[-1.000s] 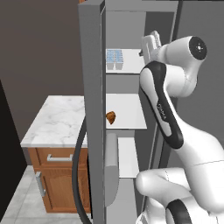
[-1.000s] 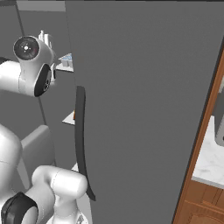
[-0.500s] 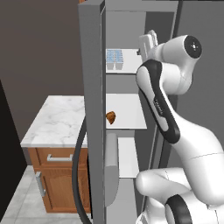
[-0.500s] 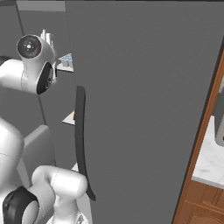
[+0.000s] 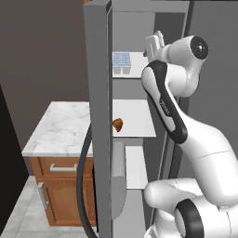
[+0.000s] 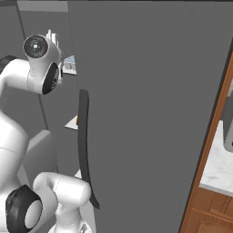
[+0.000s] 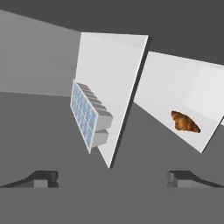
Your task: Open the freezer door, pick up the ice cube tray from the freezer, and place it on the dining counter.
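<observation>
gripper (image 7: 112,177): held wide, nothing gripped;
ice cube tray (image 7: 89,117): seen ahead on upper shelf (image 7: 118,78), apart, long axis across the jaws

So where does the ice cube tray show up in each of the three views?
Left base view: the ice cube tray sits on the upper white shelf, upper centre, just right of the open freezer door's edge.
Right base view: a sliver of it shows upper left, between the arm and the grey door.
Hand view: left of centre, seen rolled sideways on its shelf.
Shared landmark: the brown croissant one shelf below.
</observation>
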